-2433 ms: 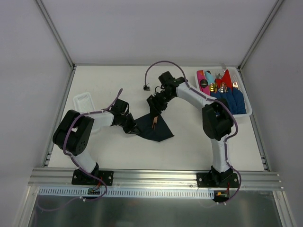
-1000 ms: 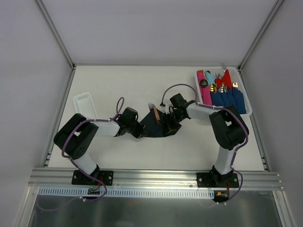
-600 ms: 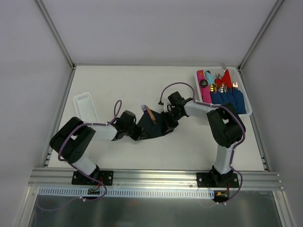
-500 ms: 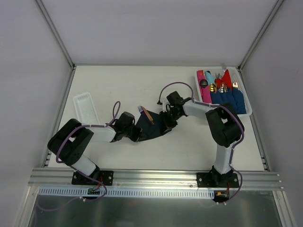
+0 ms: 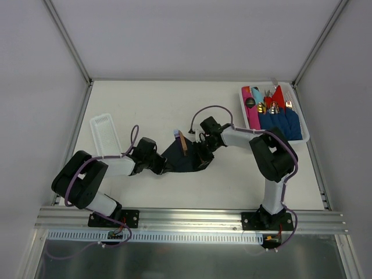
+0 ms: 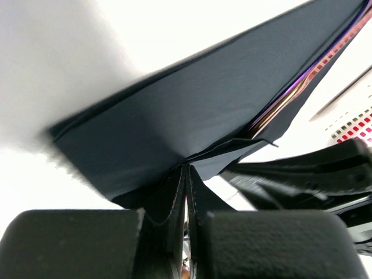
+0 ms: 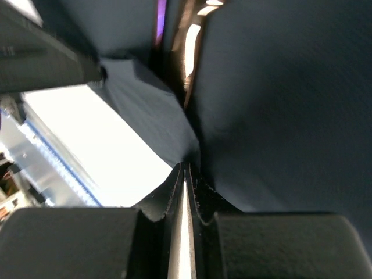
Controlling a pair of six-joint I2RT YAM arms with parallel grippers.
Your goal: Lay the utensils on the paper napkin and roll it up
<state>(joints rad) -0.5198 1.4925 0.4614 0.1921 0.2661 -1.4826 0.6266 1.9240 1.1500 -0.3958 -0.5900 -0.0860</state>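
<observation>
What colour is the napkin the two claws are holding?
Very dark navy, almost black; the paper napkin shows best in the left wrist view.

No text, label, brand, number or sign can be read in any view, neither on the napkin (image 5: 174, 158) nor on the surface (image 5: 145, 104).

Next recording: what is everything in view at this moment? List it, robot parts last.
paper napkin: one, near-black, middle of the table
utensil: at least one, copper handle, on the napkin, pale end past its far edge
tray: one, white, left side
bin: one, white, back right
rolled napkins: several, blue, red, pink, in the bin
table: one, white
left gripper: black, shut on the napkin
right gripper: black, shut on the napkin
</observation>
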